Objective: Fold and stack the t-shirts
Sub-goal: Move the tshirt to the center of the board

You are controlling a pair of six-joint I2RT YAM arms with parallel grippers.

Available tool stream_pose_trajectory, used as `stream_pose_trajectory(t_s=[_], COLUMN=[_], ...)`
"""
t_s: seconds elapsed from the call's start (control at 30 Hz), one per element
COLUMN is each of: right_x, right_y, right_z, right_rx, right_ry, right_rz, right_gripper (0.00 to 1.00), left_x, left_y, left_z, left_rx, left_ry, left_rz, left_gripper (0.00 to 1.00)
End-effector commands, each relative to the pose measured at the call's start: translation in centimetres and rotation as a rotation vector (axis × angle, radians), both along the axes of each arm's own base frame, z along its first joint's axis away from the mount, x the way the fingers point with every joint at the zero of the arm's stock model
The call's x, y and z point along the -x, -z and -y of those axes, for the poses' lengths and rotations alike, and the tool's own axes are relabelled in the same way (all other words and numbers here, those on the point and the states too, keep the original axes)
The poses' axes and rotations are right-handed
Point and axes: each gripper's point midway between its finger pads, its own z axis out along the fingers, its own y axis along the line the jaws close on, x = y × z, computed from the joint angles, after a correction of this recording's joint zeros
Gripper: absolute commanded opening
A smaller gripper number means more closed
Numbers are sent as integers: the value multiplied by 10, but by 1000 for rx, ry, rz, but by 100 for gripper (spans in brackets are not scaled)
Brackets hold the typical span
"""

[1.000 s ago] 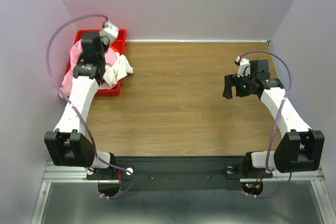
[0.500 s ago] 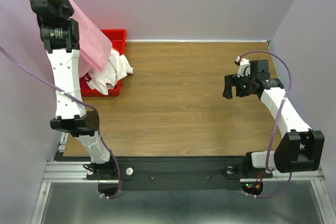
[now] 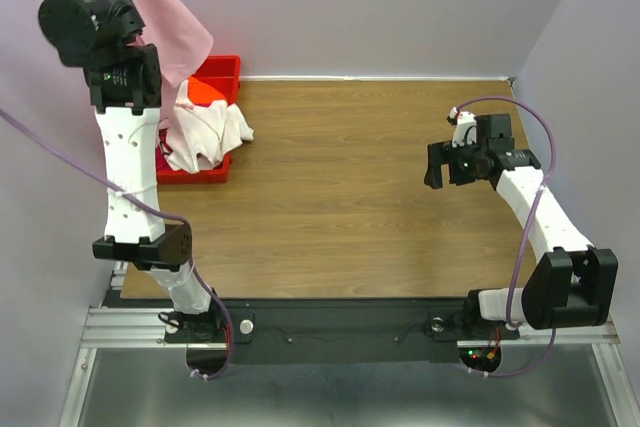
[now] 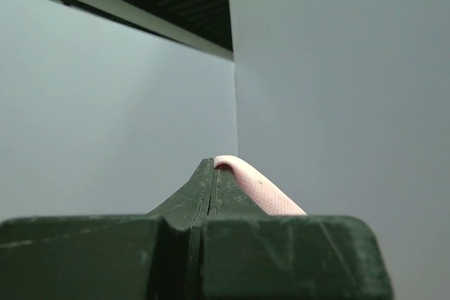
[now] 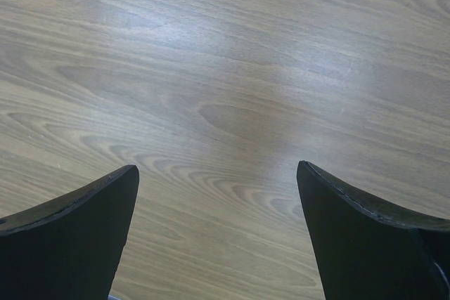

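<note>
Overflowing red bin [image 3: 224,68], white t-shirt [image 3: 214,132] sits under hanging pink t-shirt [image 3: 168,19].

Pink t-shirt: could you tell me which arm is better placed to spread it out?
Left: the left tool is shut on the pink t-shirt above the red bin; the right tool hangs open over the table, far off.

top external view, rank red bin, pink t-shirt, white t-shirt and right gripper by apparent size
1. red bin, by outline, though mostly covered
2. pink t-shirt; it hangs nearer the camera
3. white t-shirt
4. right gripper
</note>
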Motion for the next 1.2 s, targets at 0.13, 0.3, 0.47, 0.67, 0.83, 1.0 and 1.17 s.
stream_pose_trajectory(t_s=[0.13,0.3,0.47,0.67,0.83,1.0,1.17], right_x=[-14,-15,-15,-15,-19,-22,-26], right_y=[-24,-26,-33,-42,-71,-88,-83], right_z=[1,1,2,9,35,79,76], right_rx=[-7,-10,-12,17,76,129,73], right_ry=[12,13,21,48,97,170,113], right_rz=[74,76,93,126,206,225,184], right_gripper=[100,100,100,100,100,100,100], left_x=[142,99,59,61,30,2,-43], left_y=[-71,-31,33,73,178,338,394], left_z=[27,108,192,282,334,383,345], left_rx=[-28,-61,-112,-181,-196,-382,-295], left_ry=[311,725,977,1250,1311,1263,1197], left_rz=[425,179,-77,-244,-547,-1019,-1270], left_gripper=[0,0,0,0,0,42,98])
